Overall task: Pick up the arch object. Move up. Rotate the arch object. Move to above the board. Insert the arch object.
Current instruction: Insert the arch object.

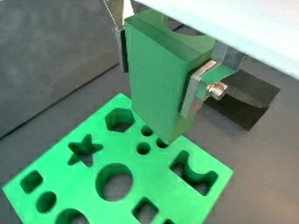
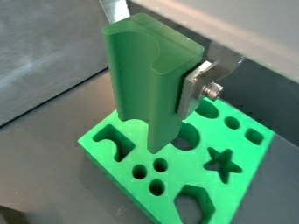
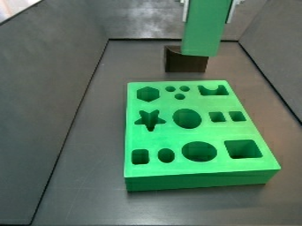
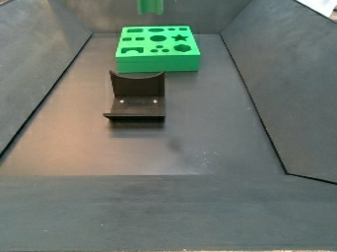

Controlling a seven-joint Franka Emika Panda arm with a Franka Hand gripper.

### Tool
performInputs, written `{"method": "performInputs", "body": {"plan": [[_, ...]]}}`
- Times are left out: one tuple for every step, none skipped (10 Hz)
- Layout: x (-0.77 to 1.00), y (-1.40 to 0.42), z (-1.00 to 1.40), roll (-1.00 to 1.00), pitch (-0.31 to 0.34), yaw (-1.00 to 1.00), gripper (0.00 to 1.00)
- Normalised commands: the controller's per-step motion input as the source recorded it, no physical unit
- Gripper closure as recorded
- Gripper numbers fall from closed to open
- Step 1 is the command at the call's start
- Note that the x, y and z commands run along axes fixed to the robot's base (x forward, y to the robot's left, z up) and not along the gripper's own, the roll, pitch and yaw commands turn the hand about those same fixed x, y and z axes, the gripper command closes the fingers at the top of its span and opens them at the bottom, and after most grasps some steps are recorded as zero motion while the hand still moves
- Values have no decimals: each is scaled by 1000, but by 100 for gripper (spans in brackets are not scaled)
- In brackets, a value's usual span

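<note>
I could not see the gripper (image 1: 163, 74) whole: only silver finger plates flanked the arch object (image 1: 160, 74), its top cut off by a side view's upper edge (image 3: 206, 26). The board (image 2: 233, 179) ran past the wrist frames, and the fixture (image 3: 177, 60) sat half hidden behind the arch object

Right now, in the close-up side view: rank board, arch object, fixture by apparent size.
1. board
2. arch object, cropped, in the claw above the board
3. fixture, partly hidden, farthest

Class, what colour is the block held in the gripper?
Dull green. The arch object, clamped in the gripper above the board, shows best in both wrist views.
</note>
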Motion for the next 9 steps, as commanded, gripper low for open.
{"method": "performInputs", "body": {"plan": [[709,20,-120,163,0,326,100],[671,0,-77,196,-17,329,100],[551,0,-183,136,-36,431,100],[529,0,-186,139,-50,434,100],[549,0,-149,167,-53,403,100],[566,0,-191,149,-46,394,100],[431,-126,-346,323,0,414,100],[0,14,-43,91,0,0,100],[0,80,-131,64,57,-91,100]]}}
